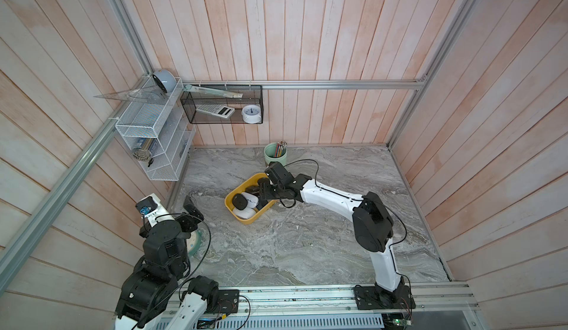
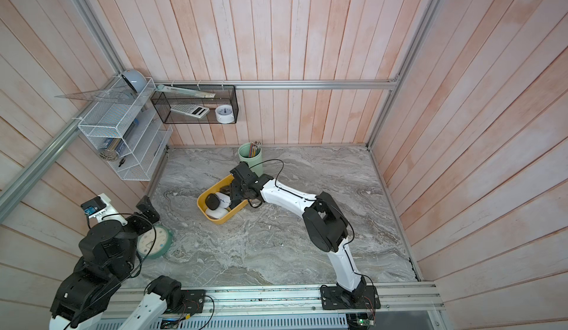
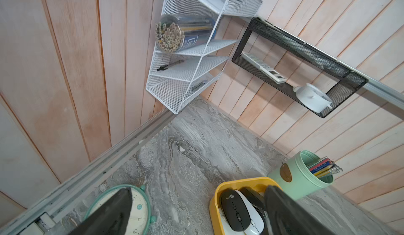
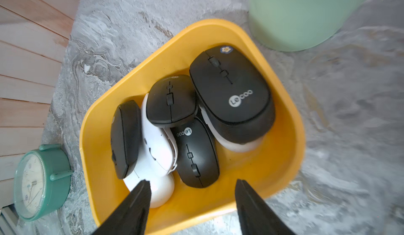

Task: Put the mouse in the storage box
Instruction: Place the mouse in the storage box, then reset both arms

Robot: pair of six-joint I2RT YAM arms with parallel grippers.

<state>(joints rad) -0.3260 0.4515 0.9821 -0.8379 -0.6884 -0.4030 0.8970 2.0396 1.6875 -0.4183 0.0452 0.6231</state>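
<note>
Right gripper (image 4: pixel 192 182) hangs released over the storage box (image 4: pixel 284 157), its black fingers (image 4: pixel 140 201) parted with nothing between them. Left gripper (image 3: pixel 200 189) is likewise spread wide and empty, held near the bench's left edge, above the green clock (image 2: pixel 156 242).

The grey marbled bench (image 1: pixel 307 245) carries everything else on the floor of the cell. A white wire rack (image 1: pixel 147 128) hangs on the left wall by the back-left corner, and a black mesh basket (image 1: pixel 221 104) hangs on the back wall beside it.

The yellow storage box sits on the bench's back half, left of centre, well apart from the clock. Just behind it, near the back edge, stands a green cup (image 1: pixel 275 156) with pencils in it.

All the mice in view lie inside the box, heaped together. A large black mouse (image 4: pixel 231 91) lies at the end nearest the cup, resting on a white one (image 4: pixel 238 145). Another black mouse (image 4: pixel 171 100) lies on a second white mouse (image 4: pixel 157 150). A third black one (image 4: pixel 196 155) lies closest to the right gripper's fingertips, and a fourth (image 4: pixel 125 137) stands on its side against the white mouse.
</note>
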